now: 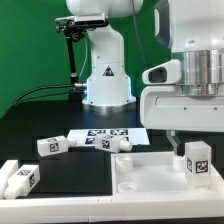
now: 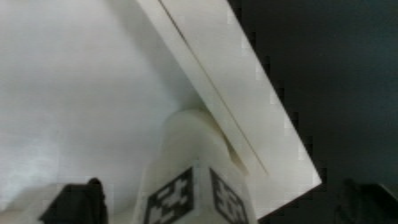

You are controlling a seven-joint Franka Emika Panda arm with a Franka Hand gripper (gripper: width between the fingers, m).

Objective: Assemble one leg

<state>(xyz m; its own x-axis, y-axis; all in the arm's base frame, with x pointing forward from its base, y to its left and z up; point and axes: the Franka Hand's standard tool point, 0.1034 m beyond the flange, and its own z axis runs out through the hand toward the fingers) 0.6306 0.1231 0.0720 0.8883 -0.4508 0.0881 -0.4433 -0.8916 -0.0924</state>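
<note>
The gripper [image 1: 196, 140] hangs with its jaws apart, clamping nothing. Directly beneath it the leg [image 1: 197, 161] stands upright at the corner of the white tray [image 1: 150, 175].

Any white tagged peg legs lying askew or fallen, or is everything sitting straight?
Two short white tagged legs lie tipped over on the black table near the marker board. The leg on the large white tray stands upright.

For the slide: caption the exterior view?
Open pincer above a tagged leg upright on the white tray; three legs loose nearby.
</note>
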